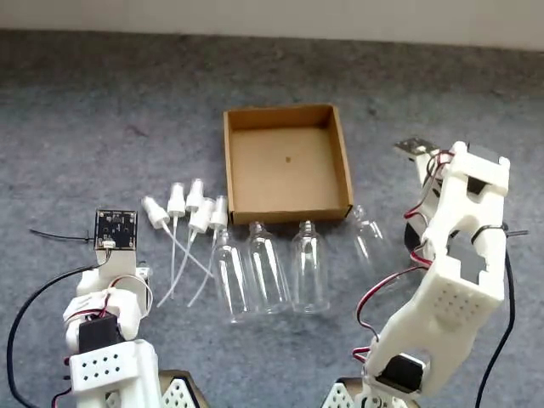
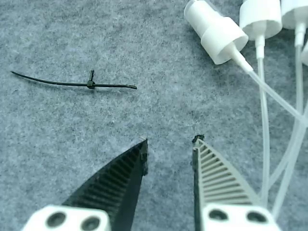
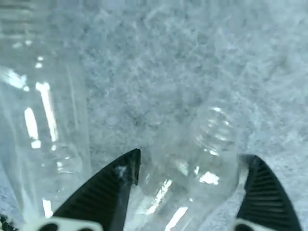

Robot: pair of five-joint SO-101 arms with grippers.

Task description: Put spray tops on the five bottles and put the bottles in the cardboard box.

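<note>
Five bottles (image 1: 268, 270) we count, capless, below and right of the cardboard box (image 1: 228, 166), which holds none; spray tops (image 1: 183, 206) lie loose to their left. Our judgement: nothing finished. Right gripper (image 3: 191, 159) spread astride one bottle; left gripper (image 2: 171, 143) spread above carpet (image 2: 72, 144).

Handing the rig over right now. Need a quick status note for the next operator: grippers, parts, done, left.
Left gripper: open, empty, low beside the spray tops.
Right gripper: open, one finger on either side of a bottle lying to the right of the one near a corner of the cardboard box.
Three more bottles lie side by side in front of the box, uncapped.
Done: nothing; no top fitted, no bottle boxed.
Left: fit the tops, box the bottles.
</note>
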